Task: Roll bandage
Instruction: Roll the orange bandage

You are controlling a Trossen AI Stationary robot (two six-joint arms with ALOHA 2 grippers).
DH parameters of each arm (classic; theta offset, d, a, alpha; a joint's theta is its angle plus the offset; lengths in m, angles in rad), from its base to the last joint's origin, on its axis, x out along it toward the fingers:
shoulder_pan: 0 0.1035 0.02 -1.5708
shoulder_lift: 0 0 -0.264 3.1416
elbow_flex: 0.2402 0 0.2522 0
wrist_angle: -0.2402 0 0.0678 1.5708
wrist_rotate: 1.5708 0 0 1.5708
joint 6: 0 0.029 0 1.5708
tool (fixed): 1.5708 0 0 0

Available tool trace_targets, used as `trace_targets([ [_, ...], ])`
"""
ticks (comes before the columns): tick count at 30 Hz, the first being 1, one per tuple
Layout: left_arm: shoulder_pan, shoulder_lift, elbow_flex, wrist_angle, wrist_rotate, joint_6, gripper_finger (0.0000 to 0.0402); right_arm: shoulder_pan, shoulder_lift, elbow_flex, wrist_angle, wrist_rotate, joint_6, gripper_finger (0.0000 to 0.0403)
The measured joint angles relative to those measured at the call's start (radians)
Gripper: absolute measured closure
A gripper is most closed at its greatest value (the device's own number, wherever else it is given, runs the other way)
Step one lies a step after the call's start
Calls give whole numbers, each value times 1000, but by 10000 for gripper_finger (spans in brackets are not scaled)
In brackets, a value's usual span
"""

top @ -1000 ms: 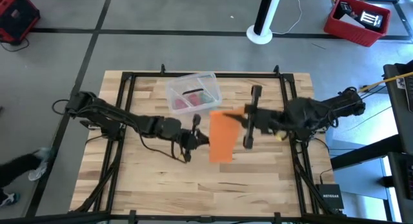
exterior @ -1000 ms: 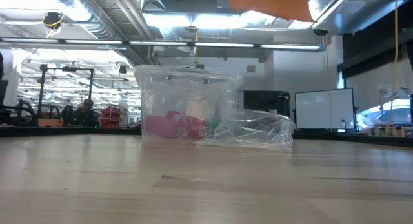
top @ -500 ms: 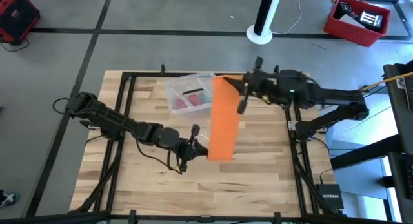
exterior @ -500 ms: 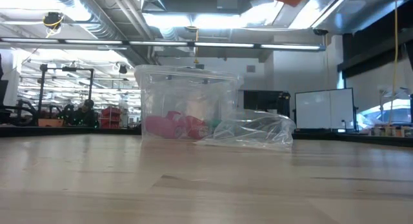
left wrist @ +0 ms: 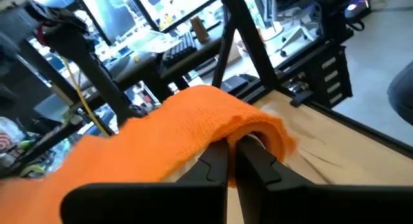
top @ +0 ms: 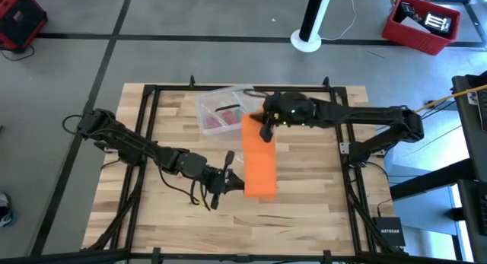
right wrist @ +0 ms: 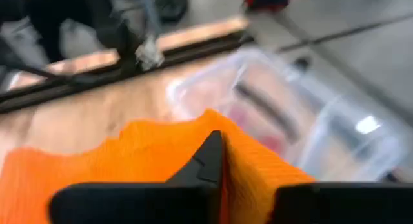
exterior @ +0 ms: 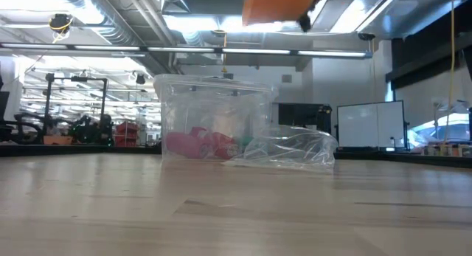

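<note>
The bandage is hanging as a flat orange strip above the middle of the desk, stretched between the 2 arms. The left tool is pinching the strip's near end, its fingers closed on the fabric. The right tool is gripping the far end, with the cloth draping over its dark fingers. Just to the left of the right tool, at the far side of the desk, a clear plastic box with red and green contents is sitting, and a crumpled clear wrapper is lying against it.
</note>
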Motion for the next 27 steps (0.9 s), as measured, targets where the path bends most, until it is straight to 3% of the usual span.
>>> trace_targets([
  [8,33,0,0,-61,1,-133,401,2,119,-37,-103,-120,158,197],
  [13,37,0,0,-166,1,-265,396,2,176,-38,-187,-176,190,124],
  [19,40,72,0,-229,-14,-419,398,2,185,-38,-224,-212,269,88],
  [27,39,177,0,-220,31,-489,396,2,177,-38,-252,-244,312,84],
])
